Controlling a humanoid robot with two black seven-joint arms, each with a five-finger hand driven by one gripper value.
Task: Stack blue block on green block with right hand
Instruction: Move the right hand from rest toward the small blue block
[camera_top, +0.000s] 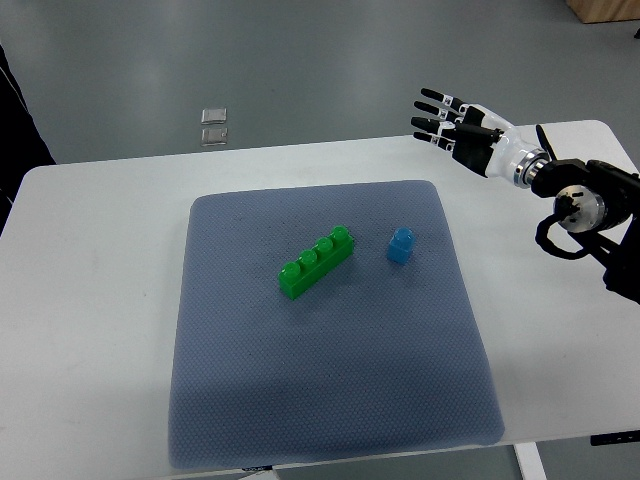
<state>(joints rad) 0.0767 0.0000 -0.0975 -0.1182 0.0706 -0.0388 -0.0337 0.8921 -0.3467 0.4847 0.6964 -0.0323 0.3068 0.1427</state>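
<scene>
Two blocks: both lie on the grey mat (330, 400), near its middle, apart from each other and free of any hand.
Green block (316, 263): long, with four studs on top, lying on a diagonal from near-left to far-right; studs up, so it looks ready to take another block.
Blue block (402, 245): small, single stud, standing upright just right of the green block's far end, with a gap of bare mat between them; not yet stacked.
Right hand (462, 128): fingers spread wide and holding nothing, raised over the far right corner of the white table (100, 300), well apart from the blue block.
Why so: the spread fingers and the distance suggest the reach has not begun; the blue block sits on the side closer to this arm, an easy approach.
Left hand: not visible.
Mat: probably there to keep the blocks from sliding.
Floor: two small clear squares (214, 125) lie beyond the table.
Writing: no brand, label or text readable anywhere.
</scene>
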